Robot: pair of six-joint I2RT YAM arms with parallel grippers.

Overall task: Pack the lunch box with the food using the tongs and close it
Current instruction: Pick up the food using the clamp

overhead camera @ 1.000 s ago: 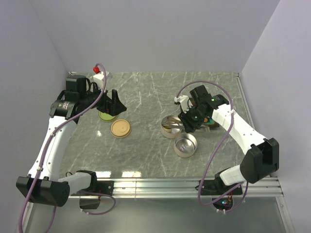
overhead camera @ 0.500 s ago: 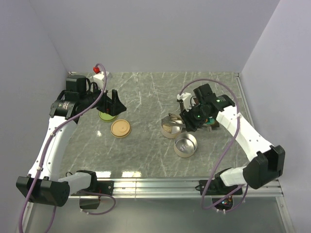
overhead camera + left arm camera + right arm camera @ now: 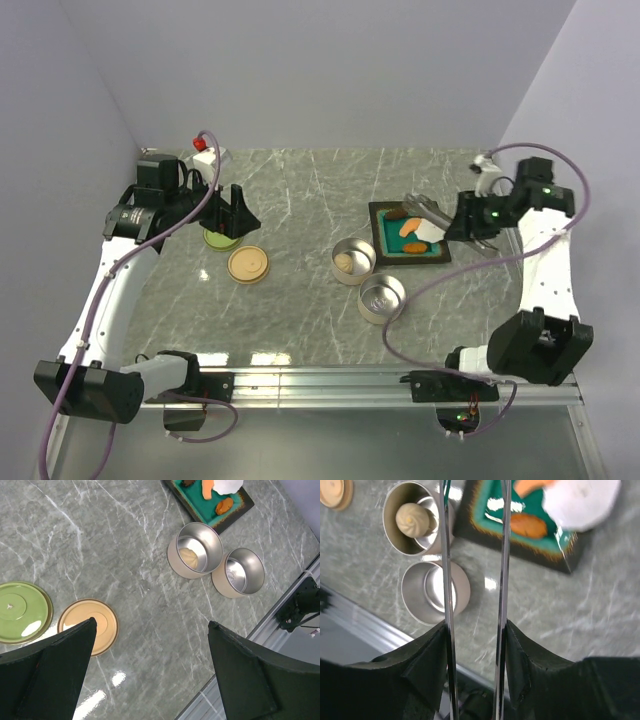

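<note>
Grey marble table [image 3: 300,200]: one pale piece [image 3: 346,264] sits in the far tin [image 3: 353,262]; remaining food [image 3: 410,228] lies on the teal tray [image 3: 392,246], right. Right gripper [image 3: 475,640] clamps the tongs [image 3: 504,555] above it. Left gripper [image 3: 150,665] hangs released; lids [image 3: 248,264] off

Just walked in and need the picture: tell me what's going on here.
The right arm's jaws grip the tongs, held over the tray, where the egg and oval pieces lie. One tin holds a single bun; the other tin is empty. The left arm's jaws hang open above the two lids.
</note>
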